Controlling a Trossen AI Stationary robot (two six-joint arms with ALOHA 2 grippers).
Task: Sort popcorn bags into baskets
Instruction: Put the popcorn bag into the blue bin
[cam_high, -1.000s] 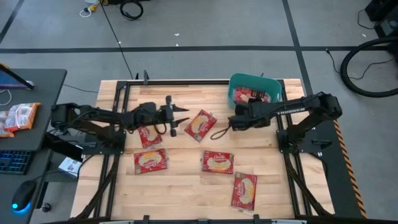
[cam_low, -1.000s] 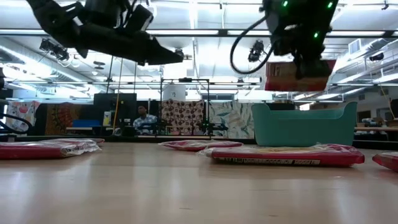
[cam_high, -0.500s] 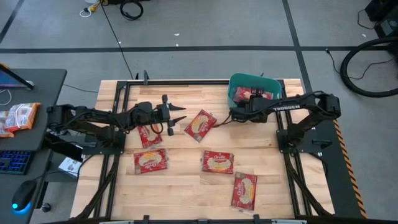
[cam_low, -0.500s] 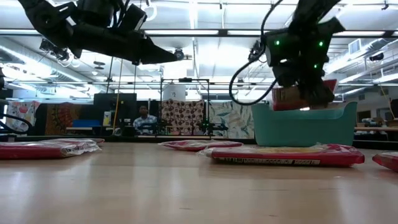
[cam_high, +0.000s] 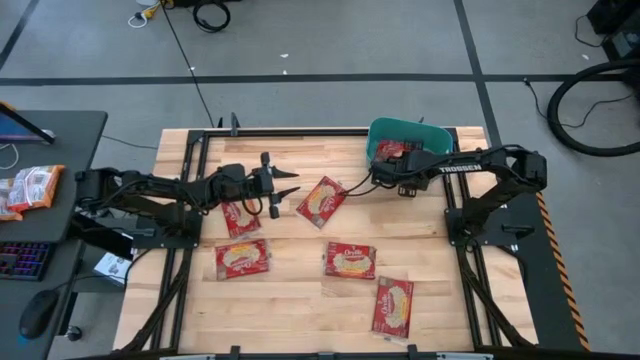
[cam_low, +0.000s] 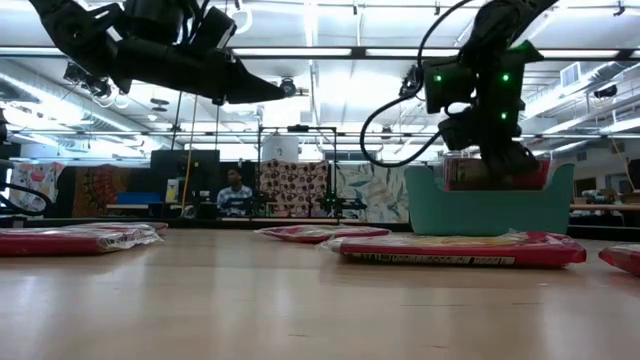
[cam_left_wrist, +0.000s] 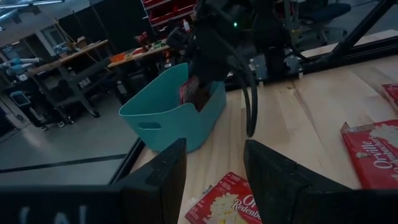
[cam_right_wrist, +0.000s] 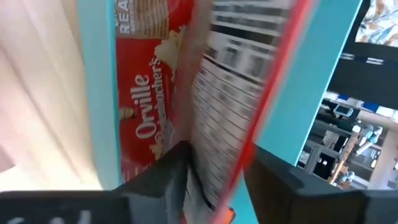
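Wooden slats make up the worktop (cam_high: 300, 300), framed by dark rails, with grey floor around it and a workshop hall beyond where a person (cam_low: 232, 190) sits at a far bench.

Teal basket (cam_high: 442, 135): stands at the far right corner of the worktop. Red popcorn bags show inside it.

Right claw (cam_high: 385, 172): mine, positioned over the basket's near-left rim. One popcorn bag (cam_right_wrist: 233, 93) stands on edge between my two fingers (cam_right_wrist: 163, 180), down inside the basket and beside another bag (cam_right_wrist: 146, 106) that rests against the teal wall. My fingers sit apart on either side of it; whether they press on it I cannot tell.

Left claw (cam_high: 285, 187): mine, raised above the worktop left of centre, fingers spread wide and empty, aimed toward the basket.

Loose bags on the worktop, five counted: tilted bag (cam_high: 322, 201) just ahead of the left claw; one (cam_high: 238, 217) partly beneath the left arm; one (cam_high: 242, 258) nearer the front left; one (cam_high: 350, 260) at the centre; one (cam_high: 393, 306) toward the front right. All lie flat and apart from each other.
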